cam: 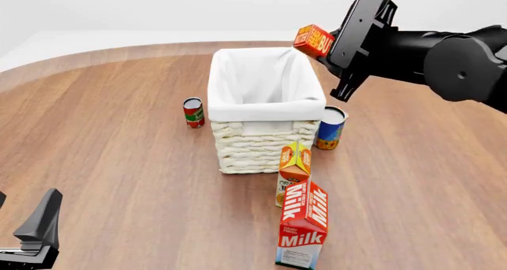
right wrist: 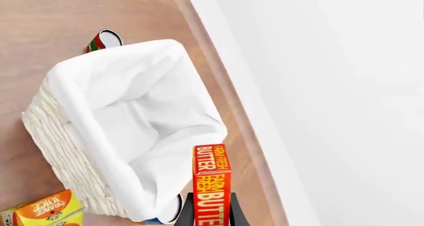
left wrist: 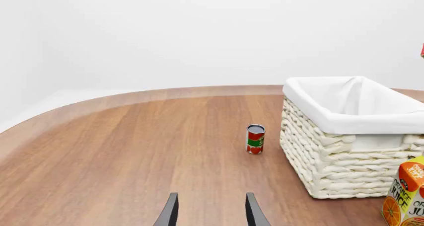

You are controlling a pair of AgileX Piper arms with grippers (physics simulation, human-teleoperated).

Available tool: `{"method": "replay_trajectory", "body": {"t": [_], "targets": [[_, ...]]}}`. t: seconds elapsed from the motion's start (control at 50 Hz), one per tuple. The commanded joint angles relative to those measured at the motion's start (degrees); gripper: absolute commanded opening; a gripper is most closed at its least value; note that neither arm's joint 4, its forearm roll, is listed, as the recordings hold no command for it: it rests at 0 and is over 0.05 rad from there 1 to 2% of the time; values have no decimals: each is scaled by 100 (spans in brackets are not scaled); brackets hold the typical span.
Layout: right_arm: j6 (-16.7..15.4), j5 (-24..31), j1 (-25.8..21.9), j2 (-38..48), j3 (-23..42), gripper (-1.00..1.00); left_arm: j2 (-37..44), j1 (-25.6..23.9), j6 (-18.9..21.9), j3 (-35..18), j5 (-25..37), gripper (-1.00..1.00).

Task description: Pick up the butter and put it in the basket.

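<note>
My right gripper (cam: 326,44) is shut on the butter (cam: 314,40), a small red-and-orange box, and holds it in the air above the far right corner of the basket (cam: 262,140). In the right wrist view the butter (right wrist: 211,184) stands between the fingers over the basket's white liner (right wrist: 142,112). The basket (left wrist: 344,151) also shows in the left wrist view. My left gripper (left wrist: 210,212) is open and empty, low over the table at the near left (cam: 35,234), far from the basket.
A small red can (cam: 193,112) stands left of the basket. A blue-and-yellow can (cam: 329,127) stands at its right. An orange juice carton (cam: 294,169) and a milk carton (cam: 303,225) stand in front of it. The table's curved far edge (cam: 119,50) lies behind.
</note>
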State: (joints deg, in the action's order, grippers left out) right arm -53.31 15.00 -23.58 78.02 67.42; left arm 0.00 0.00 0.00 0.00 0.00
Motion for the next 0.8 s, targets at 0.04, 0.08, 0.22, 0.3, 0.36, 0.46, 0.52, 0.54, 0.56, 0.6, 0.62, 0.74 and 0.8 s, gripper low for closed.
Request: {"method": "replay_trajectory", "body": {"t": [0.04,0.08,0.22,0.3,0.36,0.46,0.52,0.54,0.56,0.6,0.62,0.74,0.8], "targets": [[224,-185,-159,306,474,-100,0,0,0,0,0,100],[252,-178,-163,375,576,-100,0,0,0,0,0,100],[342,-217,-233,533,777,-100,0,0,0,0,0,100],[401,-264,-286,637,847,-100,0,0,0,0,0,100],[417,-326,-294,780,930,-100,0,0,0,0,0,100],[500,-368,-286,980,1088,-100,0,0,0,0,0,100],[548,-391,-290,1111,1176,-100,0,0,0,0,0,100],[580,-388,-308,1158,1210,-100,0,0,0,0,0,100],[586,-392,-323,1173,1217,-100,0,0,0,0,0,100],[605,-401,-347,1240,1262,-100,0,0,0,0,0,100],[625,-414,-349,1291,1308,-100,0,0,0,0,0,100],[754,-457,-344,1494,1494,-100,0,0,0,0,0,100],[794,-458,-362,1527,1538,-100,0,0,0,0,0,100]]}}
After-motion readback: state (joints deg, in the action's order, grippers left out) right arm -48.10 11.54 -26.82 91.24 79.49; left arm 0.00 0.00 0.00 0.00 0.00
